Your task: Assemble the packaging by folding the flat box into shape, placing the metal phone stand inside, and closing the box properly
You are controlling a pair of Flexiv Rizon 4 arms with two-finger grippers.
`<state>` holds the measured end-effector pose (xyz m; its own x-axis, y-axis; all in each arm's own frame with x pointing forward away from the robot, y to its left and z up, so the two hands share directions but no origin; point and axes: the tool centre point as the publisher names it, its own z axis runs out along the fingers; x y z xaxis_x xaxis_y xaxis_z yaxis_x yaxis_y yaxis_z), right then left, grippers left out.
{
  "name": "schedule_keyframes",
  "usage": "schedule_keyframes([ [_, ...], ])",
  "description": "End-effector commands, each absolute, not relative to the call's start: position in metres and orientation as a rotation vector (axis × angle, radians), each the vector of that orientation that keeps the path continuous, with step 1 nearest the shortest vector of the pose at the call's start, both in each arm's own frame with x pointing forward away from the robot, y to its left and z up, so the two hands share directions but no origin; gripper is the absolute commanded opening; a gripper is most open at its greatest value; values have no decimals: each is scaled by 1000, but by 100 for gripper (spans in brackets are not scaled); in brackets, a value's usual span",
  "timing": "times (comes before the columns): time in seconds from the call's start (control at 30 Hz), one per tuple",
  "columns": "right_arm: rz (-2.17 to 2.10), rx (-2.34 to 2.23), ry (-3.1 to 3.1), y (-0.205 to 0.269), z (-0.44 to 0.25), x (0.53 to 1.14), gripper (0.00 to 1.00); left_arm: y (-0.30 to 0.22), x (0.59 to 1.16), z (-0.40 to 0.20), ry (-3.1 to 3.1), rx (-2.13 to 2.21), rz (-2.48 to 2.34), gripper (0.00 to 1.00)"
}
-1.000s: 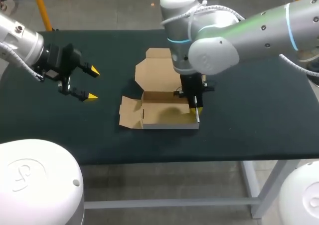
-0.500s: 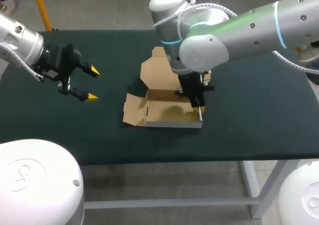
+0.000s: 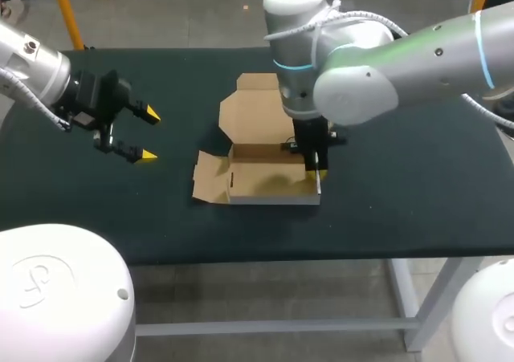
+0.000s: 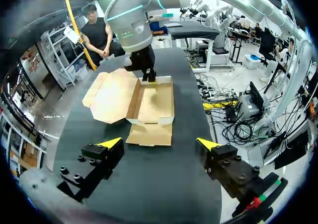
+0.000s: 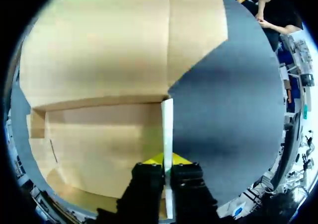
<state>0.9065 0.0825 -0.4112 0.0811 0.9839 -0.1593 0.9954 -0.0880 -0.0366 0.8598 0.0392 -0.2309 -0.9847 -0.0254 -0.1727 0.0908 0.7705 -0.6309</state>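
Cardboard box (image 3: 265,183) half-folded on worktop (image 3: 418,185), side wall (image 5: 167,124) pinched between right pincer (image 3: 316,174) fingers. Left pincer (image 3: 149,136) wide open, empty, well apart from box.

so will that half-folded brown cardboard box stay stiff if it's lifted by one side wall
Probably light: the brown cardboard box is thin and empty. Likely floppy: its lid and side flap are open, so they may sag. The wall pinched by the right gripper could bend.

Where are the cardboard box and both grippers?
cardboard box (image 3: 265,184), head view, its inner floor.
left gripper (image 3: 150,136), head view, midway between open fingertips.
right gripper (image 5: 167,160), right wrist view, between fingertips pinching box wall.
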Motion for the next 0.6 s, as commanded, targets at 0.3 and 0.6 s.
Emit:
schedule_keyframes([
  [0.3,-39,2248,2259,91,-410,904,0,40,859,-230,2798,52,-1004,100],
  [0.6,-126,2248,2255,97,-412,908,0,40,859,-230,2798,52,-1004,100],
])
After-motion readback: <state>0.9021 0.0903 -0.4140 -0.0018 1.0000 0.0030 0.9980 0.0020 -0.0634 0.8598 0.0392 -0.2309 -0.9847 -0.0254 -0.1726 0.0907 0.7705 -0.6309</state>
